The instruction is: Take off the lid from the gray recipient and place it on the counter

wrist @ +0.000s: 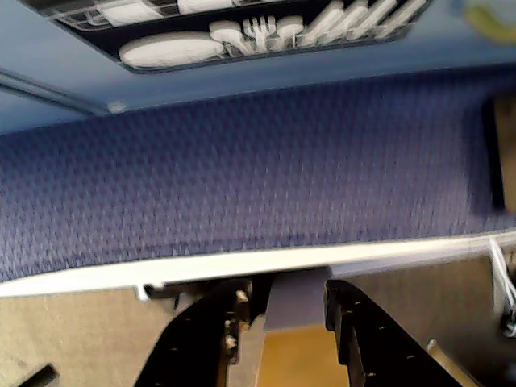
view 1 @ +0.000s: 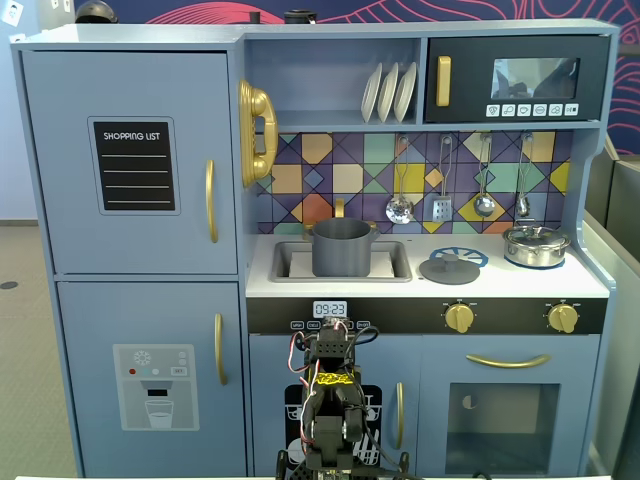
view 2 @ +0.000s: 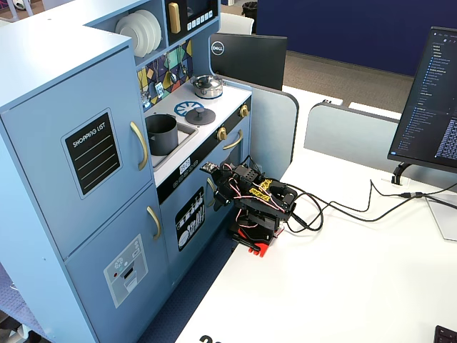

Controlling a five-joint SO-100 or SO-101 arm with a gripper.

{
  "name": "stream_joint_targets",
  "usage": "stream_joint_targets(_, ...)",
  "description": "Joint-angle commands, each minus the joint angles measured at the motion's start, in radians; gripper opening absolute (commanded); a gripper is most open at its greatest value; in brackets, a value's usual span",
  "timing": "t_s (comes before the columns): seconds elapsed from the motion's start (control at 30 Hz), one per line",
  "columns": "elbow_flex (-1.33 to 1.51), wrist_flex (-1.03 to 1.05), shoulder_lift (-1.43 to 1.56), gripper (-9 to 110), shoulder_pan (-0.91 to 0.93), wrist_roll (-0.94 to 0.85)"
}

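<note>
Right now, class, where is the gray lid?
In a fixed view, the lid lies flat on the counter, right of the gray pot in the sink, left of the steel pot.

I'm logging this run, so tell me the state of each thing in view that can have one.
gray pot: uncovered, upright in the sink.
gray lid: off, flat on the counter beside the sink.
silver pot: covered by its own lid.
gripper: folded low in front of the kitchen, holding nothing; open or shut unclear.
fridge doors: closed.
oven door: closed.
</note>
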Motion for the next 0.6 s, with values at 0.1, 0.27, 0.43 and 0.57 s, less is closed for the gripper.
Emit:
stream_joint_targets(0.1, -0.003, 0.172, 0.002, 7, 0.044, 0.103)
stream_joint_targets(0.27, -0.003, 0.172, 0.002, 8, 0.046, 0.103)
stream_joint_targets(0.43, -0.003, 0.172, 0.002, 8, 0.046, 0.103)
stream_joint_targets(0.57, -0.003, 0.172, 0.002, 8, 0.046, 0.103)
